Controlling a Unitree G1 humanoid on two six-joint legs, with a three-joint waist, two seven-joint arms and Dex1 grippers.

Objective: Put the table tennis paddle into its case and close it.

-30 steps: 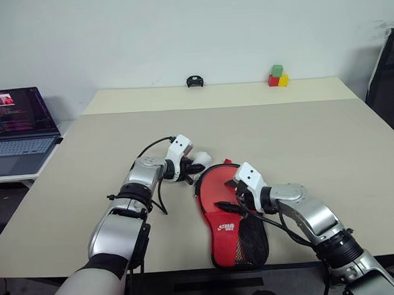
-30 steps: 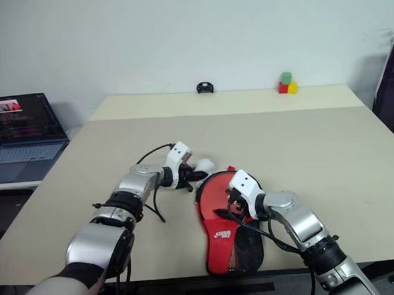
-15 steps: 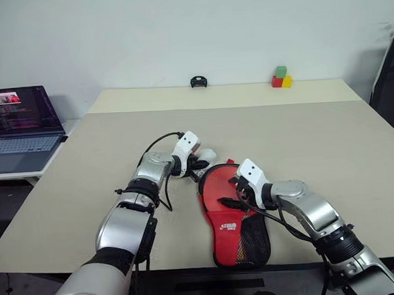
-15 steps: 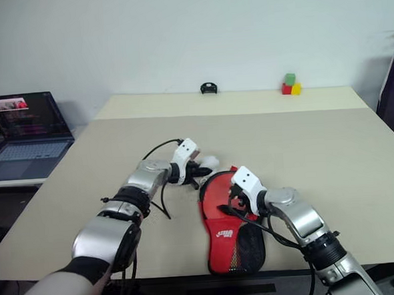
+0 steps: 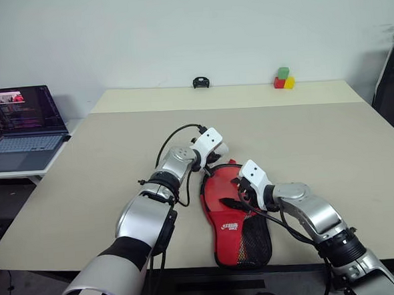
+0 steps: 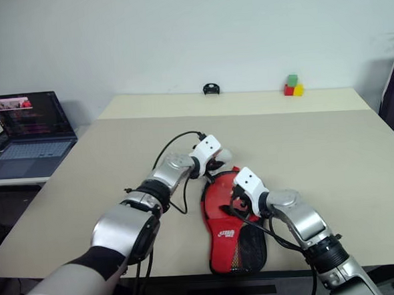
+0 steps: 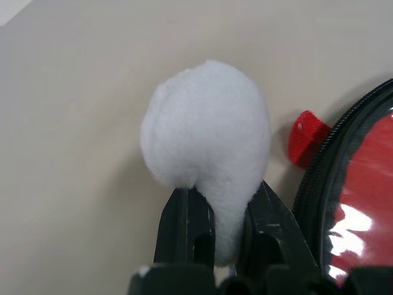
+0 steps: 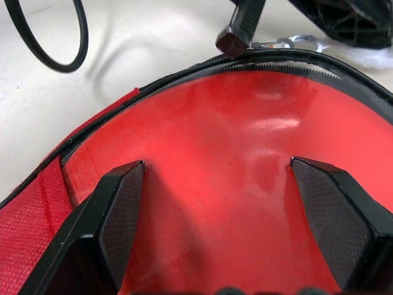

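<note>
Left pincer: our left gripper (image 7: 215, 236) is clamped on a white pompom (image 7: 206, 132), which looks tied to the zipper pull, at the round far end of the case (image 5: 231, 209).
Right pincer: our right gripper (image 8: 227, 221) stands wide open, both fingers (image 8: 120, 215) pressing flat on the case's glossy red face to pin it down; it holds nothing.
Case: it lies on the table (image 5: 317, 140) near the front edge, round end away from us, mesh end toward us.
Paddle: we cannot see the paddle itself; we judge it is already inside, since the case lies filled out and flat.
Zipper: black teeth (image 8: 295, 58) curve round the rim by the left fingers; we cannot tell how far along they are closed.
Risk, pompom: it is soft, so we judge a hard tug could slip it from our grip or stretch its link instead of moving the slider.
Risk, case shift: if our right fingers slide on the slick face, the whole case may drag after the pull and the zipper will not run.
Risk, curve: pulling off the line of the teeth round the bend could jam the slider.
Risk, cable: the black cable (image 8: 55, 43) lies near the rim and could snag.
</note>
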